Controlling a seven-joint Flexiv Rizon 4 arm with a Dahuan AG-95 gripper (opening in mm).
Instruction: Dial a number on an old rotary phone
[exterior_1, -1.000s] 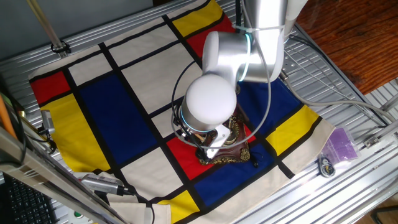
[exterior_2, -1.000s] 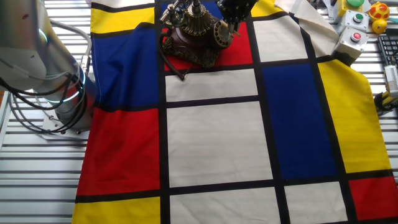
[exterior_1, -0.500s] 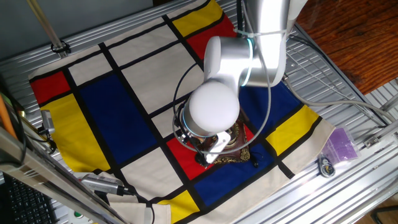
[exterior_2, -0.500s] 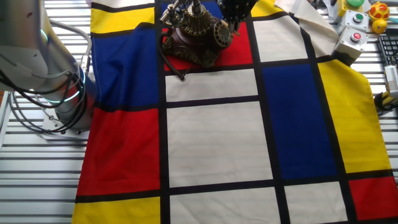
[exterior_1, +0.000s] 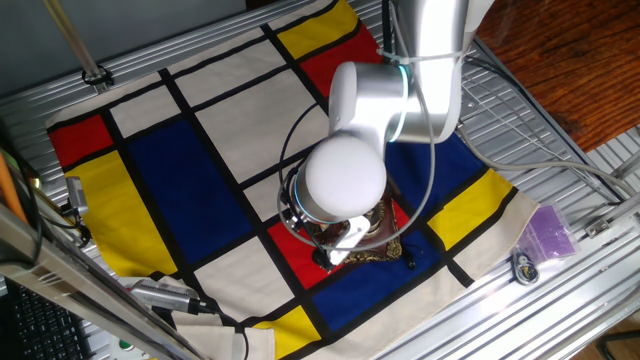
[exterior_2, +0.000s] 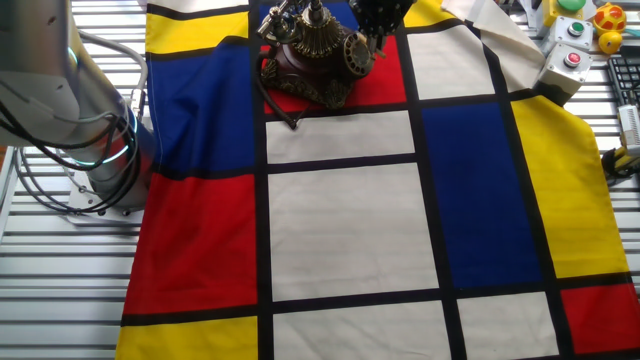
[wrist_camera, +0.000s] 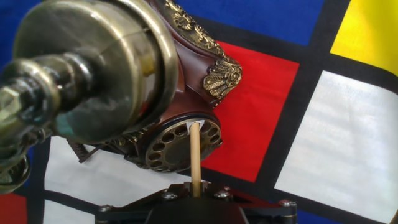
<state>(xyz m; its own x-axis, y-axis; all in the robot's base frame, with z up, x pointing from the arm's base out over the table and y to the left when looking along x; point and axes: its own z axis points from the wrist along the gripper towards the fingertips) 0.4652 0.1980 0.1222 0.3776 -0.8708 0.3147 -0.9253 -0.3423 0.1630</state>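
Note:
The old rotary phone (exterior_2: 318, 55) stands on a red square of the checked cloth, with a dark red-brown base, brass trim and a brass handset (wrist_camera: 81, 81) that fills the hand view's upper left. Its dark round dial (wrist_camera: 181, 144) faces the hand camera. My gripper (wrist_camera: 196, 186) is shut on a thin wooden stick (wrist_camera: 194, 155) whose tip rests in the dial's upper finger holes. In one fixed view the arm's white wrist (exterior_1: 345, 180) hides most of the phone (exterior_1: 372, 240). In the other fixed view the gripper (exterior_2: 378, 20) is just right of the dial.
The colour-block cloth (exterior_2: 350, 220) covers the slatted metal table. The arm's base and cables (exterior_2: 90, 120) are at the left. A button box (exterior_2: 568, 55) sits at the right edge. A purple bag (exterior_1: 548, 232) and a small round object (exterior_1: 523, 266) lie off the cloth.
The arm's wrist has barely moved over the last second. The phone has not moved.

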